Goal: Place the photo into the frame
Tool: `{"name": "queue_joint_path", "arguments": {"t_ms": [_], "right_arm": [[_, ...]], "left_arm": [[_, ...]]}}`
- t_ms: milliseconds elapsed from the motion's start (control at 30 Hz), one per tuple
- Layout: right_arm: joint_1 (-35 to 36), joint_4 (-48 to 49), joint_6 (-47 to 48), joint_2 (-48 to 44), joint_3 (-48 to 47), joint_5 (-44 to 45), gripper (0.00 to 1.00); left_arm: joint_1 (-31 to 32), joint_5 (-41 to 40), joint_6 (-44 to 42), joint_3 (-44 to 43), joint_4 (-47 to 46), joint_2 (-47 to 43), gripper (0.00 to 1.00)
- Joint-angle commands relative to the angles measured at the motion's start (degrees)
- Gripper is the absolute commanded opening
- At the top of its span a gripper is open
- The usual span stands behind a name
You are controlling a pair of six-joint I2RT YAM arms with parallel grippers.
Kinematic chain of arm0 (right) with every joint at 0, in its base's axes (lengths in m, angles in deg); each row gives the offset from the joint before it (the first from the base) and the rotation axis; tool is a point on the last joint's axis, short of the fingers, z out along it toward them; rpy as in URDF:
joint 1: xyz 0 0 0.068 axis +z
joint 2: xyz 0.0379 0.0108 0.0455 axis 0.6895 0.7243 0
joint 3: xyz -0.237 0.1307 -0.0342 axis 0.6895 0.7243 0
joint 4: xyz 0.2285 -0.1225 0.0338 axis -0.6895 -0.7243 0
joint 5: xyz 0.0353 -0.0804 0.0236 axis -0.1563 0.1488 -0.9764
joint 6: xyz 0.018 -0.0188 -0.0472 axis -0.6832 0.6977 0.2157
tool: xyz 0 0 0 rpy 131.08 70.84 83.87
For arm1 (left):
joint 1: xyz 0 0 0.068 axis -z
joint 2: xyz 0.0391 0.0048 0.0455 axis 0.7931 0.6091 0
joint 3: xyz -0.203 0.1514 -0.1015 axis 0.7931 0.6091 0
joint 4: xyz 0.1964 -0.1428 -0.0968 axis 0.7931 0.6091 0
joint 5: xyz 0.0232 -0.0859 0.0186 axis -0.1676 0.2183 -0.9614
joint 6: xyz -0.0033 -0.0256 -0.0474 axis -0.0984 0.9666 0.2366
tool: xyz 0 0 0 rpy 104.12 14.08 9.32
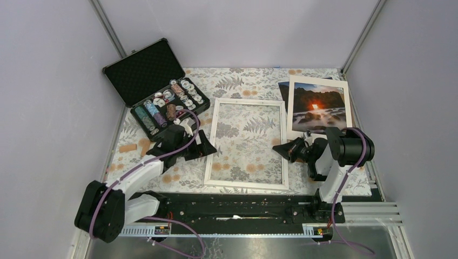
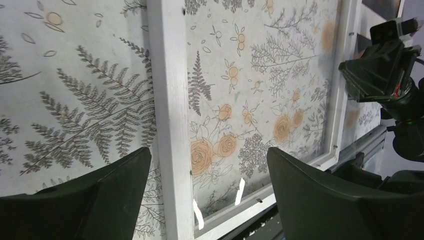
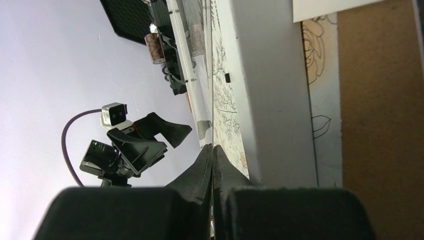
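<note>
The left end effector (image 2: pixel 207 152) stands wide open and grips nothing, with the left rail of the frame (image 1: pixel 246 101) between its fingers. The right end effector (image 3: pixel 212 148) is closed on the edge of the frame's thin clear sheet, its tips at the frame's right rail, perhaps touching it. The frame lies flat mid-worktop (image 1: pixel 237 75). The photo (image 1: pixel 318 102) lies outside it, by its far right corner.

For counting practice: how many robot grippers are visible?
2. The left gripper, open, is over the left rail of the frame; the right gripper, shut, is at its right rail.
</note>
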Motion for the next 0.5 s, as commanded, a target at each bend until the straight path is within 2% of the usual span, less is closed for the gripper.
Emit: {"name": "queue_joint_path", "arguments": {"t_ms": [0, 167, 300, 467], "right_arm": [[1.7, 2.0, 1.3, -0.6, 0.5, -1.3, 0.00], [1.7, 3.6, 0.1, 0.6, 0.2, -3.8, 0.00], [1.7, 1.3, 0.9, 0.3, 0.2, -3.9, 0.00], [1.7, 0.2, 1.3, -1.0, -0.1, -4.7, 0.00]], "left_arm": [[-0.4, -4.3, 1.6, 3.9, -2.7, -5.1, 0.92], [-0.4, -5.0, 1.0, 4.2, -3.2, -6.8, 0.92], [-0.5, -5.3, 0.9, 3.7, -3.1, -5.9, 0.98], [-1.6, -4.9, 3.2, 4.2, -4.8, -5.1, 0.98]]}}
